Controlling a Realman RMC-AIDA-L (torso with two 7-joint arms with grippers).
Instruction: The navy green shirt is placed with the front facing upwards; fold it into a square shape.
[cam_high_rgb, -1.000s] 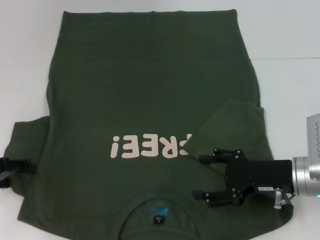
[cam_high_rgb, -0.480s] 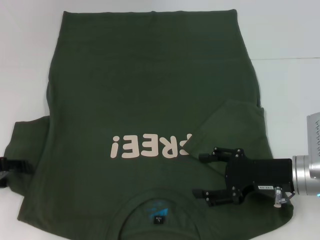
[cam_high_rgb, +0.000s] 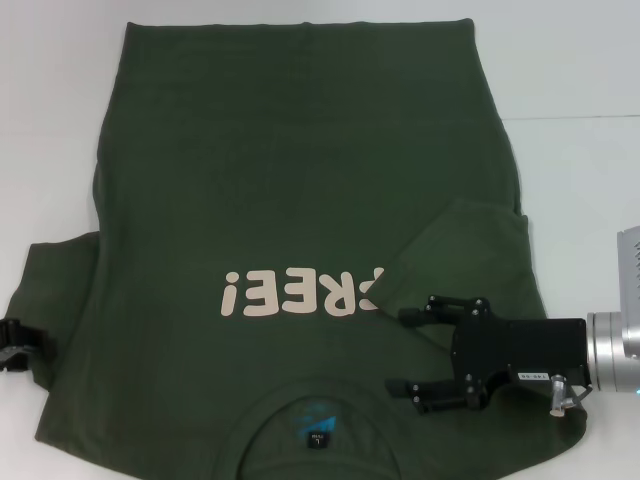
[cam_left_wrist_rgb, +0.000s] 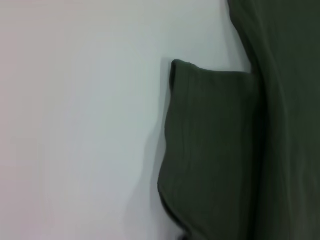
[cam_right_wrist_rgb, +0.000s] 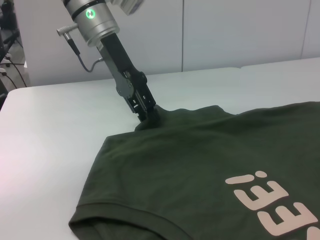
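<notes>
The navy green shirt (cam_high_rgb: 300, 180) lies spread on the white table, front up, with its cream letters (cam_high_rgb: 300, 292) upside down to me and the collar label (cam_high_rgb: 317, 437) at the near edge. Its right sleeve (cam_high_rgb: 470, 250) is folded inward onto the body. My right gripper (cam_high_rgb: 408, 352) is open just above the cloth, beside that folded sleeve near the shoulder. At the far left, my left gripper (cam_high_rgb: 18, 345) sits on the outer edge of the left sleeve. In the right wrist view the left gripper (cam_right_wrist_rgb: 146, 111) is closing on that sleeve edge, where the cloth rises slightly.
Bare white table (cam_high_rgb: 580, 200) surrounds the shirt to the right, left and beyond the hem. A seam between table panels (cam_high_rgb: 575, 118) runs along the right. A pale wall (cam_right_wrist_rgb: 225, 30) stands behind the table's far side.
My left gripper has drawn outward to the left, so less of it overlaps the sleeve. The right gripper and the folded sleeve have stayed put.
</notes>
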